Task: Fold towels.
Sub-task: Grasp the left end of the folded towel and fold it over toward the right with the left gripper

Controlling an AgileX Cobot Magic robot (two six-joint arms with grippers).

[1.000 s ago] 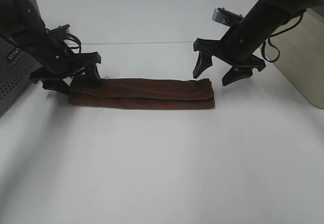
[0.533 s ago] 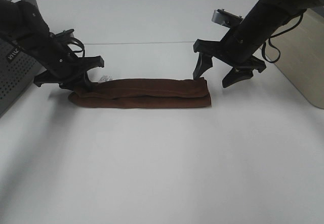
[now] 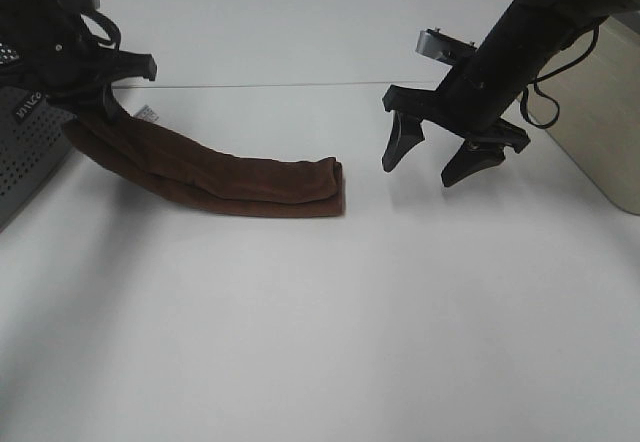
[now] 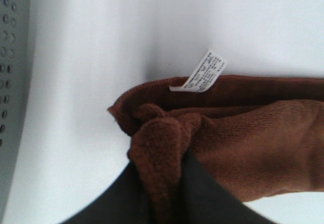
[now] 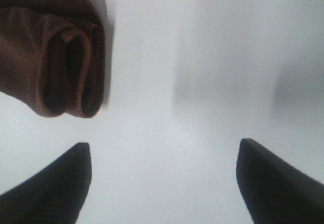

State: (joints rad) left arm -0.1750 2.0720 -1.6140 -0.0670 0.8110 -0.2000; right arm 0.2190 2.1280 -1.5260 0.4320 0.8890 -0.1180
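Towel (image 3: 250, 177) pinched at its tagged end in the left gripper (image 3: 97, 102).
Left jaws clamped on bunched cloth, white tag (image 4: 200, 74) just beyond them; right gripper (image 3: 420, 172) spread wide and empty, with the towel's far end outside its jaws on the table (image 3: 400, 312).

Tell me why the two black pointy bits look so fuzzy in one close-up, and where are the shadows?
Right wrist view: the right tool is likely too near the lens, so its black tips blur; the dark reddish-brown terry-cloth towel throws a grey shadow on the white table. Left wrist view: the small white tag is fairly sharp. Exterior high view: shadows are soft, no glare.
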